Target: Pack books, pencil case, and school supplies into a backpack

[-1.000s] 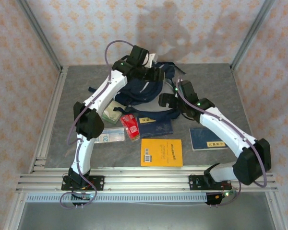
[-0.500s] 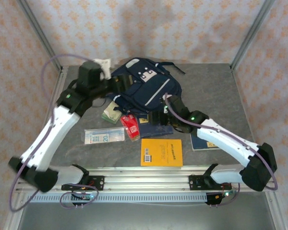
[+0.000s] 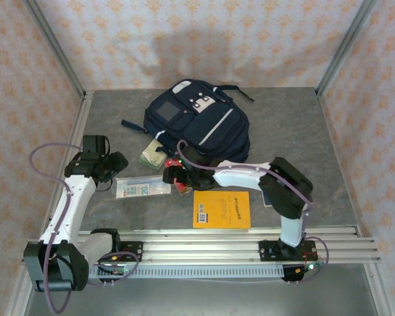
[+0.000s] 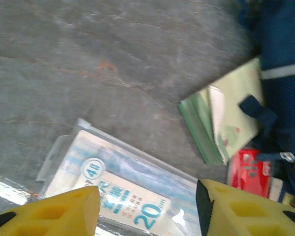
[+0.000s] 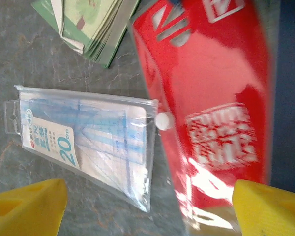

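Note:
The navy backpack [image 3: 197, 122] lies at the back middle of the table. My left gripper [image 3: 115, 164] [image 4: 147, 211] hangs open just over the pale blue printed packet [image 3: 143, 187] [image 4: 123, 191]. My right gripper [image 3: 172, 175] [image 5: 147, 209] is open wide above the red packet [image 3: 180, 179] [image 5: 211, 98], beside the blue packet's end [image 5: 88, 137]. A green-edged packet [image 3: 153, 154] [image 4: 221, 123] rests against the backpack's front. The orange-yellow book [image 3: 221, 209] lies near the front edge. A navy book edge [image 5: 291, 98] shows beside the red packet. The pencil case is out of view.
Metal frame rails [image 3: 197, 247] run along the near edge, and posts stand at the back corners. A dark backpack strap [image 3: 133, 125] trails left on the grey table [image 3: 296, 125]. My right arm [image 3: 250, 174] stretches leftward across the table's middle.
My left arm has swung away from the backpack and come down at the left over the pale blue packet. My right arm has reached left to the red packet. The backpack now lies uncovered.

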You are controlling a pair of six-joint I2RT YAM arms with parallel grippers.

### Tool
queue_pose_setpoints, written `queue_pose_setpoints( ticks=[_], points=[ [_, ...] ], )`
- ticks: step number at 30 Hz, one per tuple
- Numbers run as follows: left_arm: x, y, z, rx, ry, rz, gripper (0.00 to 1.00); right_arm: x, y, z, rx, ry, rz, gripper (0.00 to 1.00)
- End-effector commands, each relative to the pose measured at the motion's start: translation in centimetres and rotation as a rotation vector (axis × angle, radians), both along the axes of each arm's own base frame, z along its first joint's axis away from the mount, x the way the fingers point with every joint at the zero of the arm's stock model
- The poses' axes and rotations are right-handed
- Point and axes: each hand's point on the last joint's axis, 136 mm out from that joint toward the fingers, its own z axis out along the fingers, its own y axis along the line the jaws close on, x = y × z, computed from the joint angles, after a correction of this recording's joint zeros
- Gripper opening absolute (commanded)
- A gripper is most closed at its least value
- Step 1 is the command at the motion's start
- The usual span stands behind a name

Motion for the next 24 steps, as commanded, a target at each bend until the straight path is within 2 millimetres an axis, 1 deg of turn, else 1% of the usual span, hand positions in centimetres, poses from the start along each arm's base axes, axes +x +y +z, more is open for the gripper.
queue_pose_setpoints(
  ticks=[1,3,6,8,10,12,14,17,22,24],
  points=[
    [-2.0,2.0,-3.4,0.001,0.116,0.109,0.48,1.7,2.3,0.8,0.101,-0.004,-0.042,0.87],
    [-2.0,2.4,-4.8,-0.056,0.113,0.146,0.43,1.5,3.1,0.0,0.115,0.015,-0.022,0.87],
    [-1.3,2.8,-4.7,-0.072,0.094,0.161,0.34,1.6,3.1,-1.3,0.106,0.02,-0.024,0.86],
    [-1.2,2.9,-5.2,-0.079,0.102,0.178,0.26,1.5,3.1,-2.2,0.122,0.018,-0.03,0.85],
    [-1.6,2.9,-6.3,-0.082,0.13,0.197,0.19,1.6,2.8,-2.8,0.106,0.001,-0.017,0.84],
    [-2.2,3.4,-7.2,-0.063,0.164,0.223,0.12,1.6,2.3,-3.0,0.077,-0.038,0.005,0.84],
    [-2.8,4.0,-7.8,-0.038,0.192,0.249,0.08,1.6,1.9,-2.6,0.071,-0.074,0.024,0.84],
    [-3.6,4.5,-8.3,-0.013,0.221,0.28,0.04,1.6,1.6,-1.4,0.051,-0.11,0.045,0.84],
    [-5.3,4.9,-9.6,0.006,0.252,0.357,0.04,2.9,0.9,1.0,-0.024,-0.173,0.075,0.84],
    [-5.8,5.4,-10.0,0.031,0.268,0.381,0.04,3.5,0.8,1.2,-0.03,-0.167,0.107,0.84]
  ],
)
